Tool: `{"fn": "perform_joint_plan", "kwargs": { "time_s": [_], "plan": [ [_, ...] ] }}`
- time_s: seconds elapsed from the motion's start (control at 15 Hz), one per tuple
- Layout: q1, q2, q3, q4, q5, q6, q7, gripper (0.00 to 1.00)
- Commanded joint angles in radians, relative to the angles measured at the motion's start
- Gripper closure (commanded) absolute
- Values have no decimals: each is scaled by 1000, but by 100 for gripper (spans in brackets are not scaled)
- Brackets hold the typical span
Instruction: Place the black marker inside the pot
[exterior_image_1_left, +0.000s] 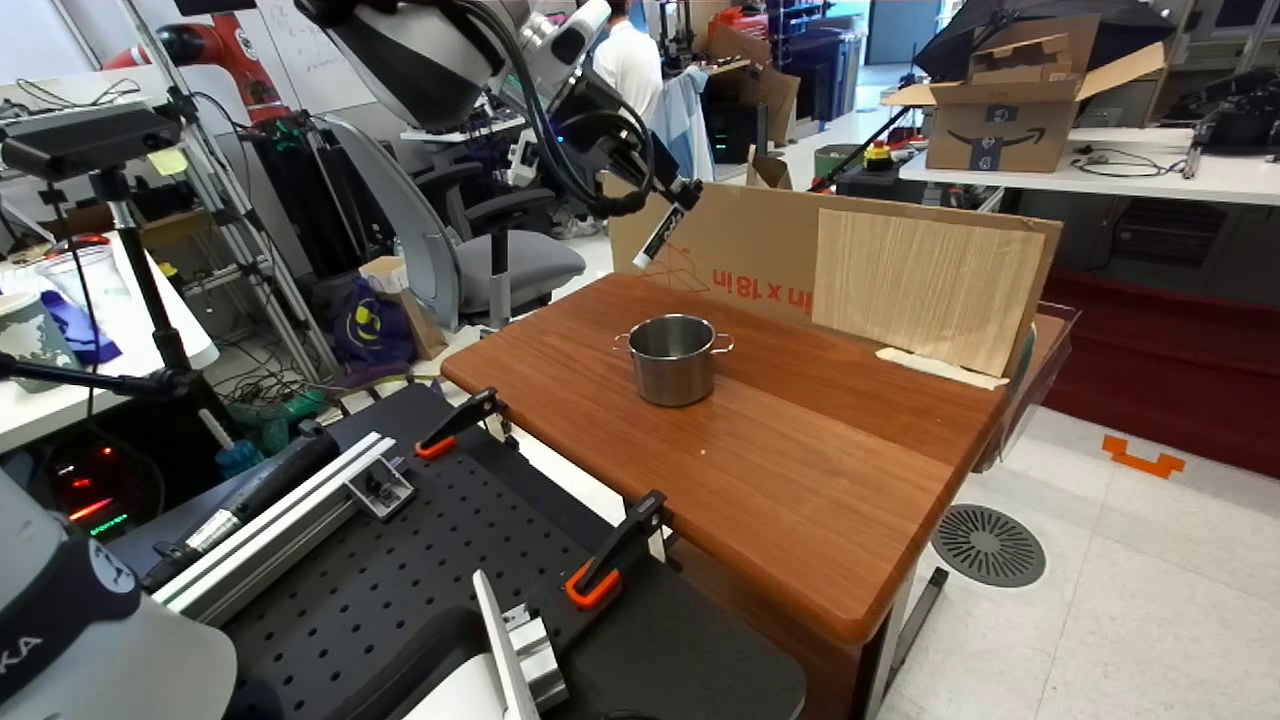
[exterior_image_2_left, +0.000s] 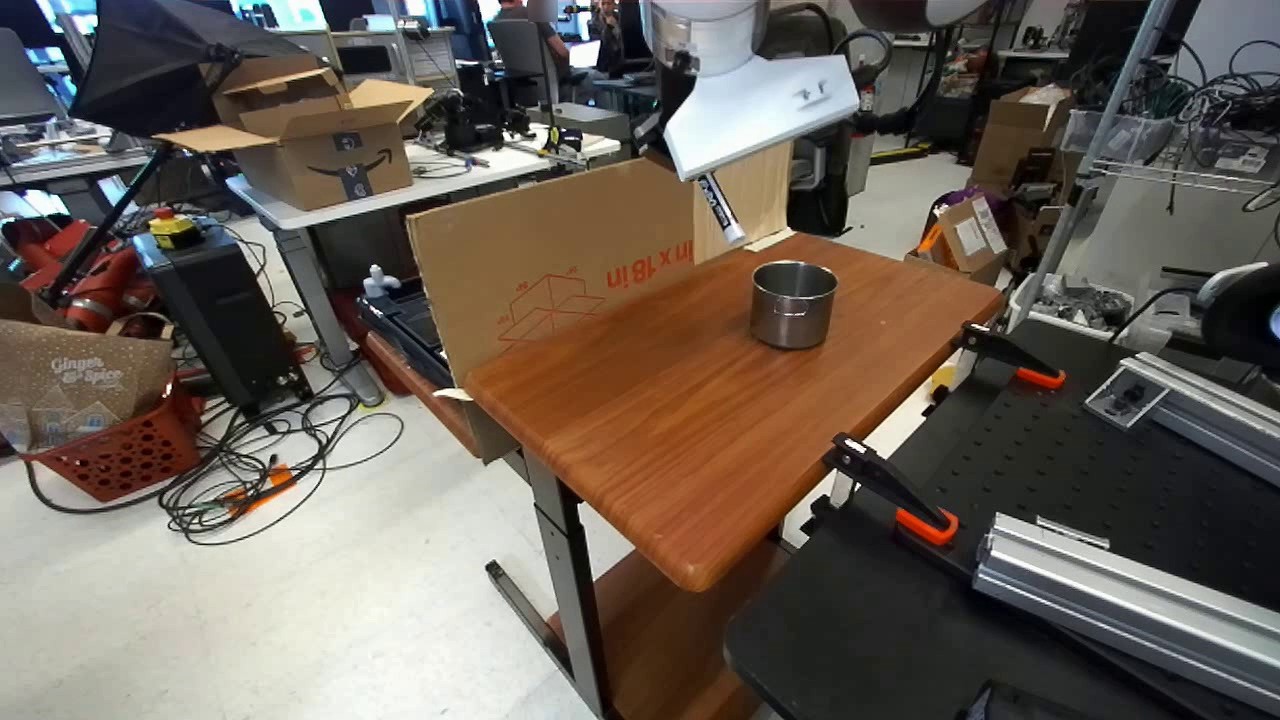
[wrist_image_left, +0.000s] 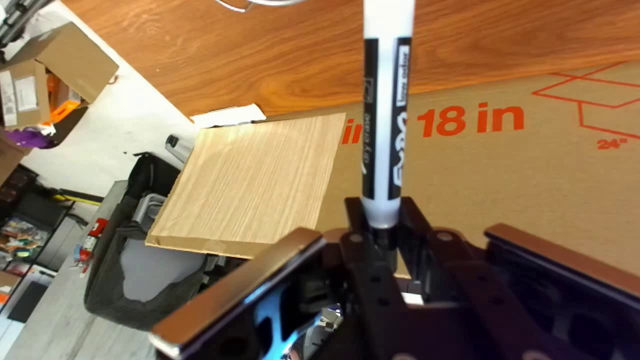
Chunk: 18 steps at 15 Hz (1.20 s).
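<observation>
The black marker has a black-and-white body and a white end; it shows in both exterior views. In the wrist view the marker extends from between the fingertips of my gripper, which is shut on its dark end. In an exterior view my gripper holds it tilted, white end down, above the table's back edge. The silver pot stands upright on the table, apart from the marker; it also shows in an exterior view. Only a bit of pot rim shows at the wrist view's top edge.
The pot stands on a brown wooden table. A cardboard panel with a light wood-grain sheet stands along its back edge. Clamps with orange pads sit at the front by a black perforated board.
</observation>
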Motion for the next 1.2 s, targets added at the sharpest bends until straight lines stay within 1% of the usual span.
{"fn": "perform_joint_plan", "kwargs": {
  "time_s": [0.0, 0.2, 0.4, 0.6, 0.73, 0.93, 1.13],
  "plan": [
    [-181, -84, 216, -70, -147, -115, 133, 95],
    [-316, -109, 360, -121, -189, -161, 190, 95],
    [-412, -118, 439, -152, -207, -169, 217, 95],
    [-482, -110, 474, -157, -206, -152, 211, 95],
    [-513, -104, 485, -157, -208, -149, 213, 95],
    [-542, -92, 498, -160, -203, -142, 215, 95],
    [-552, -79, 507, -162, -215, -146, 233, 95]
  ]
}}
